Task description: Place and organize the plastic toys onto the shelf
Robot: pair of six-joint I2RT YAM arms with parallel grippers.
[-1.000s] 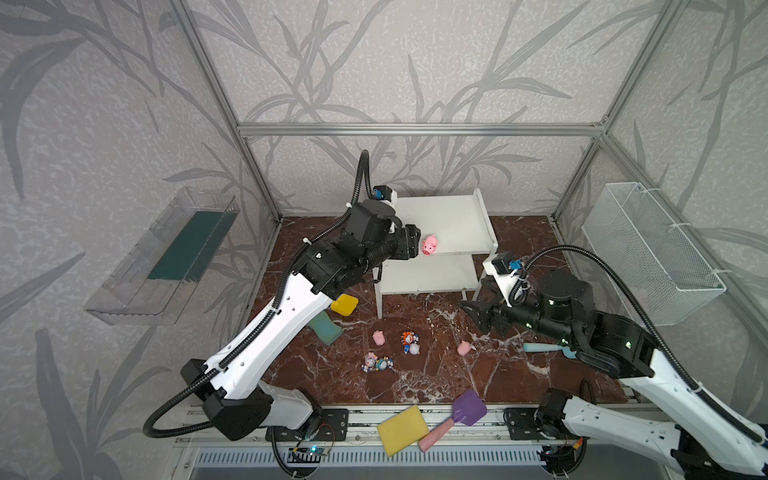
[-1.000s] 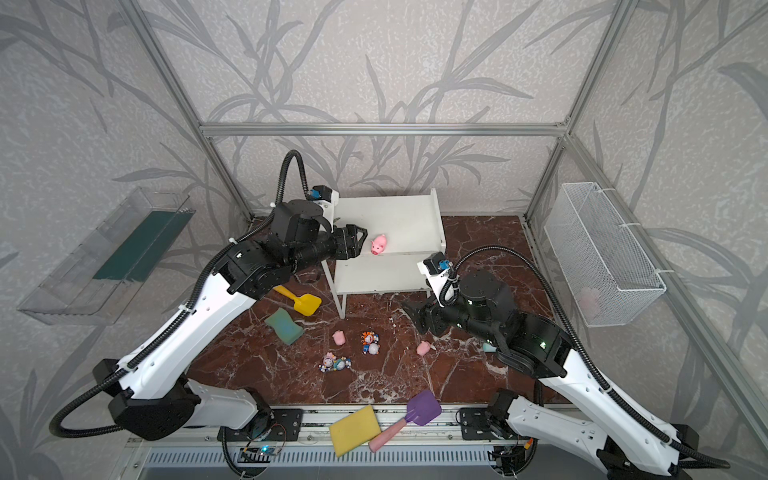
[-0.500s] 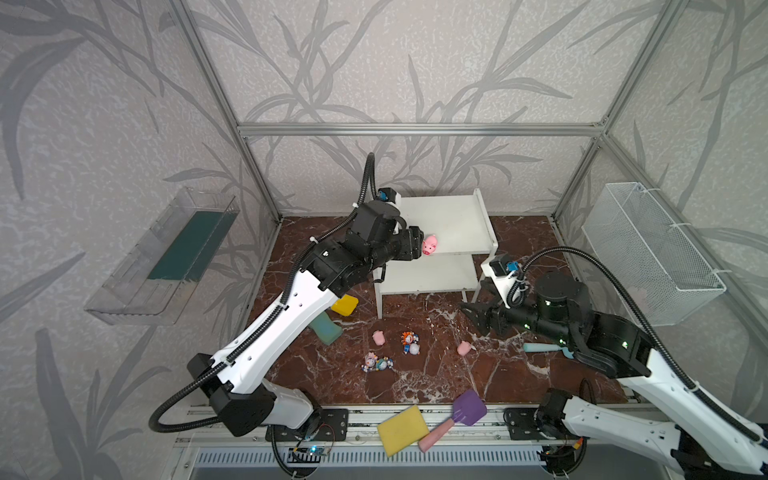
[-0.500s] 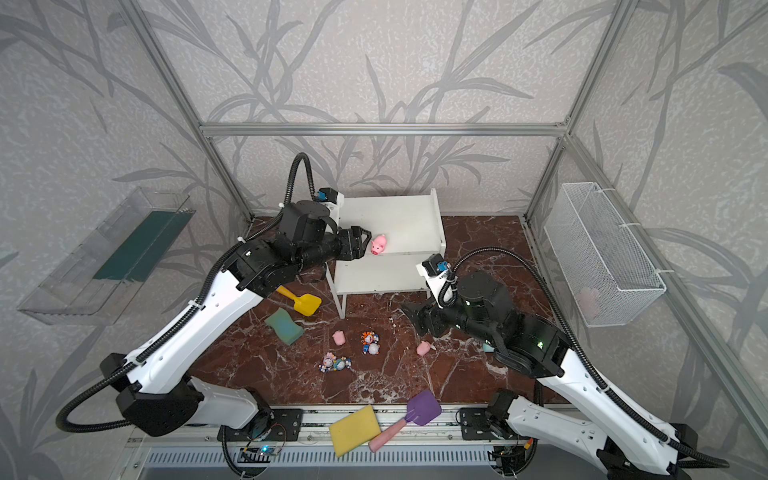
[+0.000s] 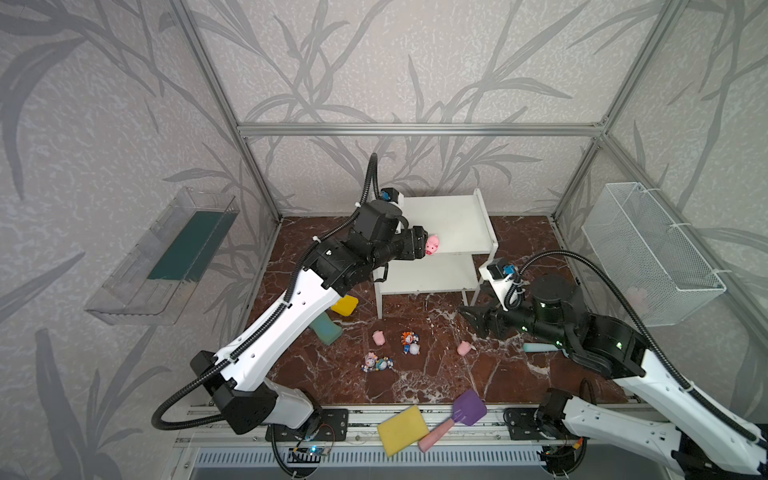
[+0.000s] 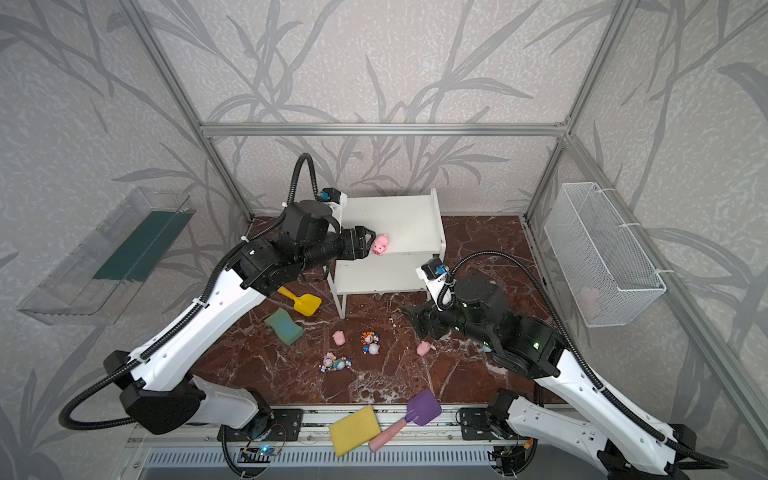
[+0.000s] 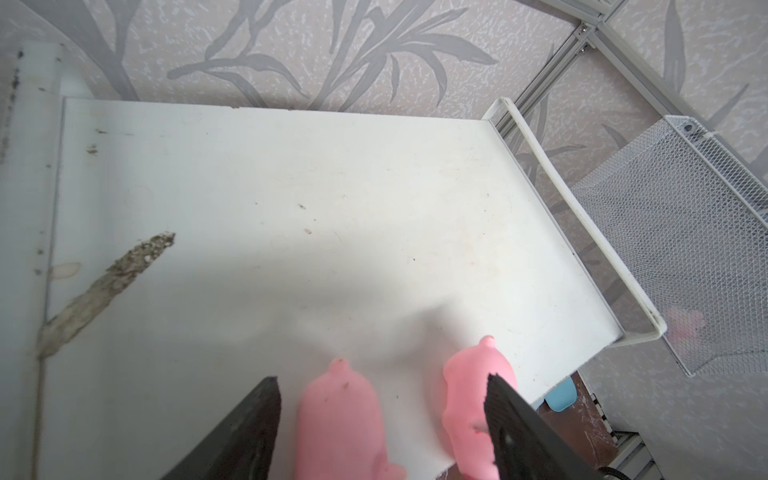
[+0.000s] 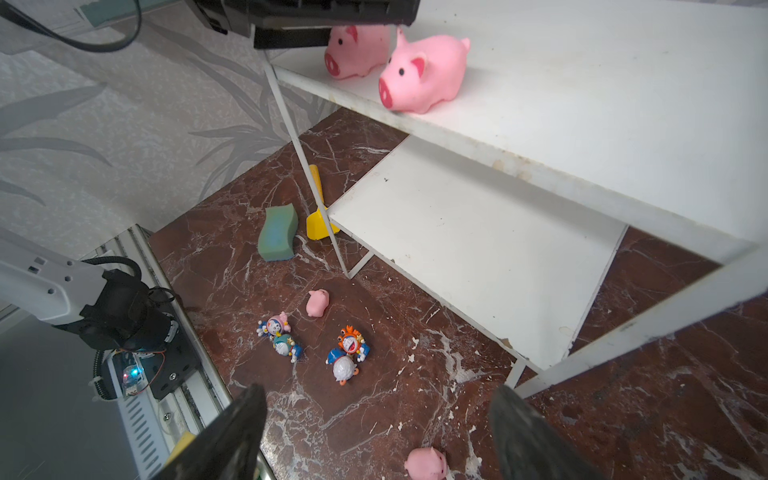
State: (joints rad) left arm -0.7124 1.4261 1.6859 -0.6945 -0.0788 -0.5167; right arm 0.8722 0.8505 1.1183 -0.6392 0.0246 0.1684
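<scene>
**Top views.** My left end effector point(image 5: 420, 248) is at the front-left part of the shelf point(image 5: 453, 214), level with its top board. A shelved pig point(image 5: 432, 244) stands on that board just beyond the fingertips, near the front edge. My right end effector point(image 5: 465, 313) hangs high over the table point(image 5: 436, 376), just outside the shelf's front-right leg. Its jaws are spread with nothing between them. Two loose pigs point(image 5: 378, 337) lie on the table in front of the shelf. The four figurines point(image 5: 409, 343) lie in two pairs, one between them and one in front of the left pig.

**Left wrist view.** The left jaws stand wide apart and grip nothing. Two shelved pigs point(image 7: 338, 419) stand side by side at the front edge of the shelf's top board, tails toward its back. One stands between my fingers point(image 7: 249, 432), with a clear gap to one finger. The other finger partly covers the second pig, and I cannot tell whether they touch.

**Right wrist view.** The right fingers point(image 8: 232, 436) are wide apart, with only table and a loose pig lying on it in view between them. Both shelved pigs stand upright toward the left end of the top board, snouts facing out over its front edge. A green sponge point(image 8: 277, 235) and a yellow shovel point(image 8: 318, 224) lie beside the shelf's front-left leg.
</scene>
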